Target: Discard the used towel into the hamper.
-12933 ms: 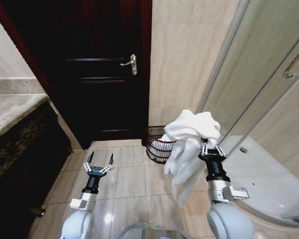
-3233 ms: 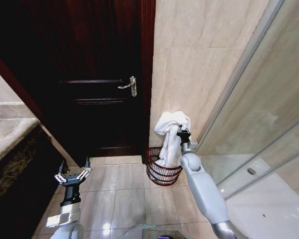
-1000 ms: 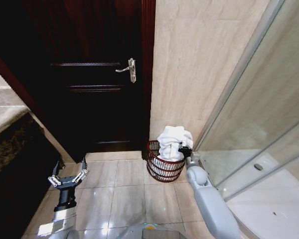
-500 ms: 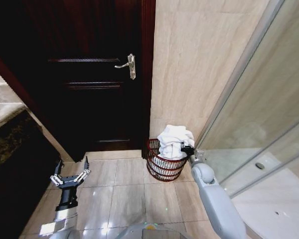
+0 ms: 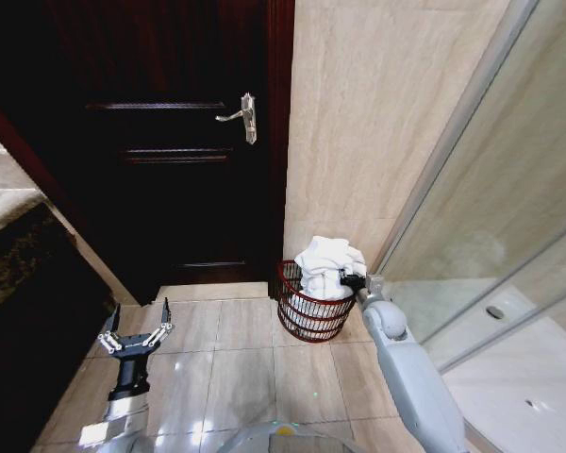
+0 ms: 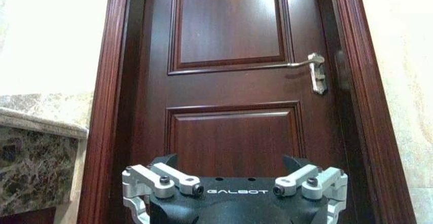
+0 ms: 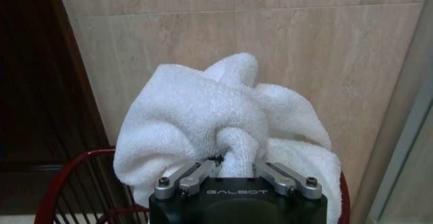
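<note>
The white towel (image 5: 326,267) is bunched up in the mouth of the dark red wire hamper (image 5: 302,311), which stands on the floor by the tiled wall. Its top still bulges above the rim. My right gripper (image 5: 346,278) reaches over the hamper's right side, shut on a fold of the towel (image 7: 223,127); the fingers (image 7: 196,175) pinch the cloth between them. The hamper's red rim (image 7: 64,173) shows under the towel in the right wrist view. My left gripper (image 5: 134,332) hangs open and empty low at the left, above the floor tiles.
A dark wooden door (image 5: 170,142) with a metal lever handle (image 5: 239,116) stands left of the hamper. A glass shower screen (image 5: 481,189) rises at the right. A marble counter (image 6: 34,158) runs along the left. Beige floor tiles (image 5: 255,368) lie open in front.
Over the earlier frames my right arm carried the towel from in front of me out over the hamper and lowered it in. In the last second the view shifted slightly; the towel sits about the same.
</note>
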Motion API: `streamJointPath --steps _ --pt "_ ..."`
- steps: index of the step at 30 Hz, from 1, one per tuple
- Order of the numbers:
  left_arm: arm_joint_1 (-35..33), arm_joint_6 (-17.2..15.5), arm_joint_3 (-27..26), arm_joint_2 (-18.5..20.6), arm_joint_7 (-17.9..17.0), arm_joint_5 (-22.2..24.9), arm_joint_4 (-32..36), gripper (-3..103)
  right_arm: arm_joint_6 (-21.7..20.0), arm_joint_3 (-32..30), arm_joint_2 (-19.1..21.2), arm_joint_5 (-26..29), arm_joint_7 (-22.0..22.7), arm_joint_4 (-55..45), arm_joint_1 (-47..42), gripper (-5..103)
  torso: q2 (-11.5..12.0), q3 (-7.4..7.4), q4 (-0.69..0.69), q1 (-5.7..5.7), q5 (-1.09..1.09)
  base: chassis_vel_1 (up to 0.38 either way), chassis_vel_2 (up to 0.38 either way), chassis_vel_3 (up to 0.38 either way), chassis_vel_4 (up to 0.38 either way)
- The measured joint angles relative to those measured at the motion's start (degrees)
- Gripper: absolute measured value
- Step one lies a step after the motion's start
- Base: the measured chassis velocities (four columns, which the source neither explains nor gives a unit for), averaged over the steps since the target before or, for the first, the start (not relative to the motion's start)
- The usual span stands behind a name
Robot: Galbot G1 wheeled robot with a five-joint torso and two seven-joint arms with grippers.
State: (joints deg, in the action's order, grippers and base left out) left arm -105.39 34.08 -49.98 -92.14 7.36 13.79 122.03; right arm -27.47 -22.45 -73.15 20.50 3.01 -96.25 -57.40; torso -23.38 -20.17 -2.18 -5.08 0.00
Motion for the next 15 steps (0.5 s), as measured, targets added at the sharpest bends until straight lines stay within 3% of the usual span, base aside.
streamJointPath --steps 8,15 --pt "0.4 0.1 -0.2 0.0 -0.6 0.0 -0.2 100 -1.8 0.9 1.1 1.1 -0.2 -0.4 0.0 12 0.1 0.08 0.00 0.04 0.00 0.000 0.000 0.000 0.000" --pt "-1.6 0.1 -0.9 0.0 -1.1 0.9 3.5 100 -6.6 3.0 4.7 4.9 -0.6 -0.7 1.1 12 -0.1 -0.03 0.00 -0.04 0.02 0.000 0.000 0.000 0.000"
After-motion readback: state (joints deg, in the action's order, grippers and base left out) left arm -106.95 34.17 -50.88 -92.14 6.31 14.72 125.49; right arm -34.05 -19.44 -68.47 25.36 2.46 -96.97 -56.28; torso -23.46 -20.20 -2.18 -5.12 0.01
